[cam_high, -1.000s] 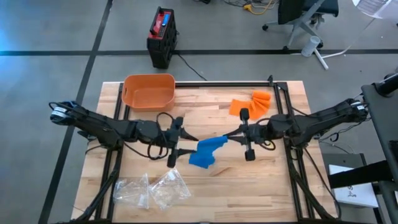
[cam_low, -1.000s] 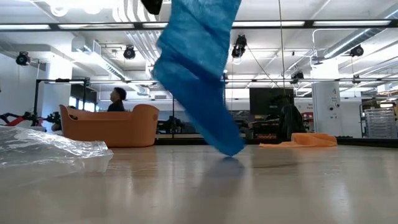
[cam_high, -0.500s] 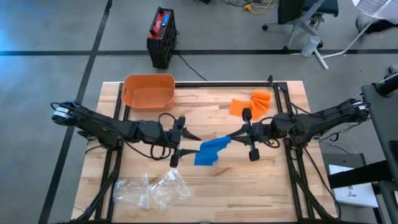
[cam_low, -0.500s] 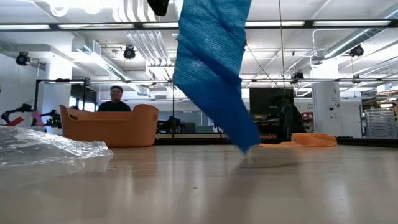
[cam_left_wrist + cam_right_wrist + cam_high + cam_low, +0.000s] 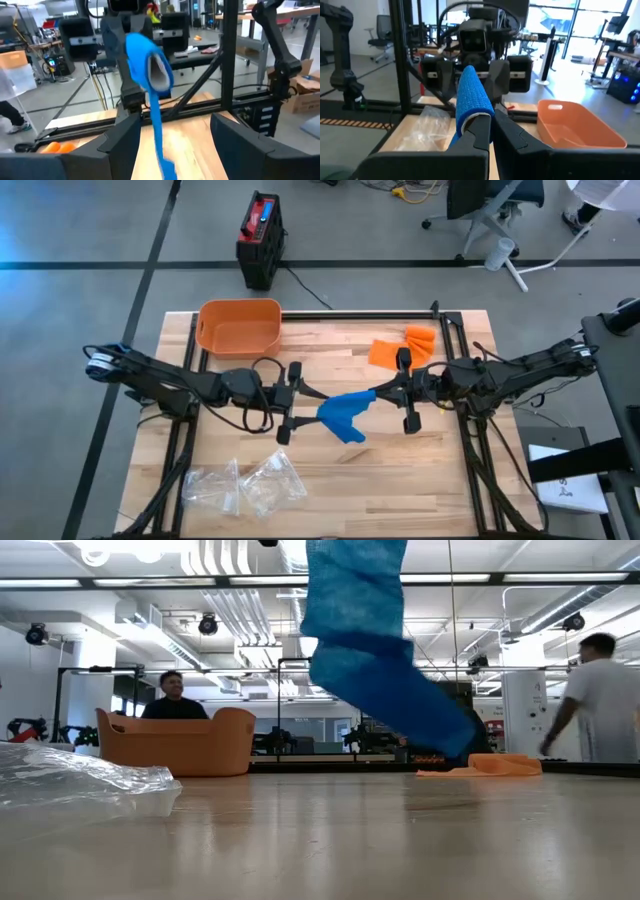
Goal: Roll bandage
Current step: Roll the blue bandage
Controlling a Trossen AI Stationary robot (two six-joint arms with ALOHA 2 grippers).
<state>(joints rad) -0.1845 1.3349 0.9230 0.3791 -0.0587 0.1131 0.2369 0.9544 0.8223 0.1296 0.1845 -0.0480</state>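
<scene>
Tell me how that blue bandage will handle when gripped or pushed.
Likely floppy: the blue bandage droops in a loose tail below the right gripper pinching it. Probably light, hanging from one pinch. Its woven surface should grip rather than slip.

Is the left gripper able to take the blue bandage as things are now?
Probably yes: the left gripper is open, facing the blue bandage held by the right gripper, nothing between them.

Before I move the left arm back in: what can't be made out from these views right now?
- Low view: the blue bandage runs off the top edge, so neither gripper shows.
- High view: the right gripper's hold on the bandage shows, but not how firm it is.
- Left wrist view: the bandage's loose tail is cut off by the bottom edge, between the left gripper fingers.
- Orange basket: nothing shows inside from above.
</scene>
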